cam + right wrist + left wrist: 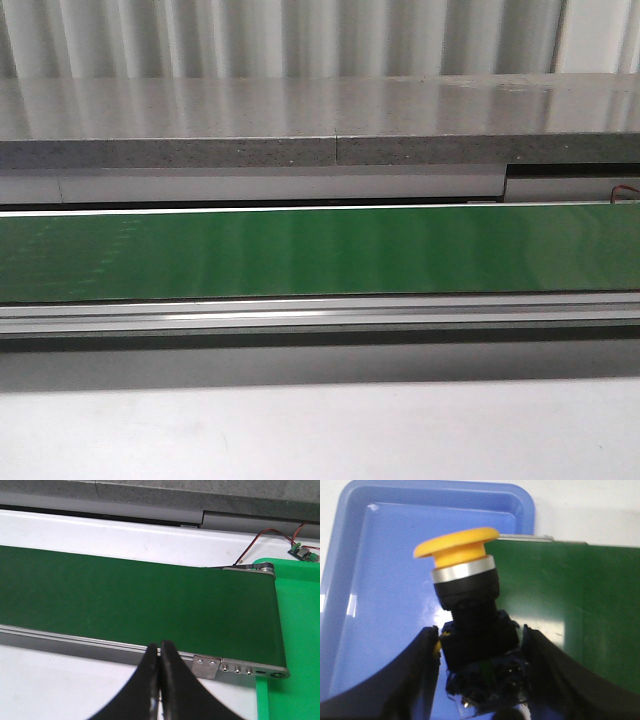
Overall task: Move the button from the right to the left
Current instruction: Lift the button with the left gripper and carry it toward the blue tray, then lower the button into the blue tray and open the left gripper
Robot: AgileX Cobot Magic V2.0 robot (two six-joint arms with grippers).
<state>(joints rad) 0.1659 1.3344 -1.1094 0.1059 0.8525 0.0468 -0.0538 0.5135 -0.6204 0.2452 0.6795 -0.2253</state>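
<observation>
In the left wrist view my left gripper [479,640] is shut on the button [467,600], gripping its dark cube-shaped body, with the yellow cap and black collar sticking out beyond the fingertips. The button hangs over the edge of a blue tray [365,570], beside the end of the green belt [570,605]. In the right wrist view my right gripper [160,647] is shut with nothing in it, hovering over the white table just in front of the belt's metal rail [100,647]. Neither gripper nor the button shows in the front view.
The green conveyor belt [320,250] runs across the front view with a grey ledge [320,120] behind it. A green tray [295,630] lies past the belt's right end, with a small circuit board and wires [302,552] near it.
</observation>
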